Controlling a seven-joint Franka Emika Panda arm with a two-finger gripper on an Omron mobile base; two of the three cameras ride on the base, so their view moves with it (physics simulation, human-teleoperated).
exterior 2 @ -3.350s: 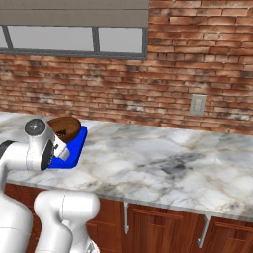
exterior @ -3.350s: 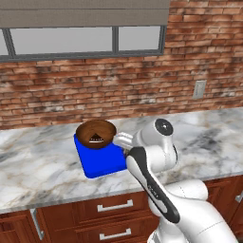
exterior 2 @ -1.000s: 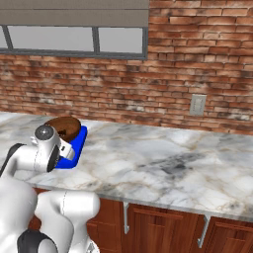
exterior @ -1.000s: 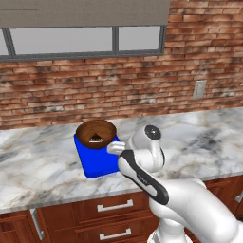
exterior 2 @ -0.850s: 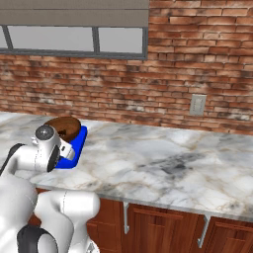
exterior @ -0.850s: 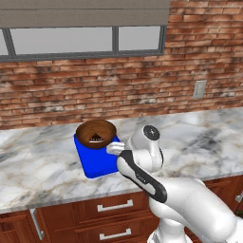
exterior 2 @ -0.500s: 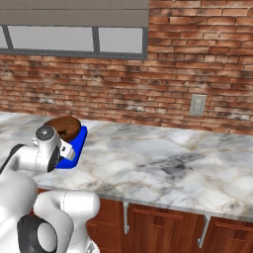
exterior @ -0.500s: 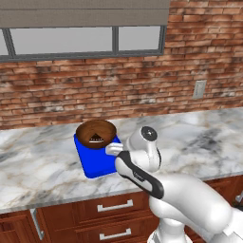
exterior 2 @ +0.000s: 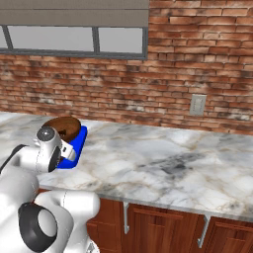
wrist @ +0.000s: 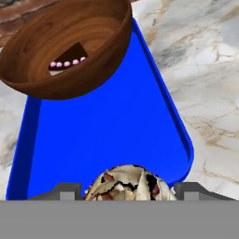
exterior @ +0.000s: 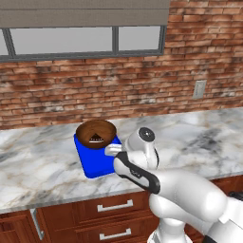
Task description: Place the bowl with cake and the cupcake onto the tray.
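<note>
The cupcake sits pinched between the two fingertips of the gripper, low at the near end of the tray; from the hand view I cannot tell whether it touches the blue floor or hangs just above it. The bowl with cake already rests on the tray's far end, its rim overhanging the back edge, with the dark wedge lying inside.

The worry from here is the release. The cupcake looks close to the tray's near rim, so if the fingers part while it is tilted or not yet down, it could tip over or roll toward that edge and onto the marble counter. A sticky frosted top could also cling to one finger and be dragged as the hand lifts. From the left base view the arm reaches in low beside the tray, so a careless withdrawal might nudge the tray and shift the bowl.
</note>
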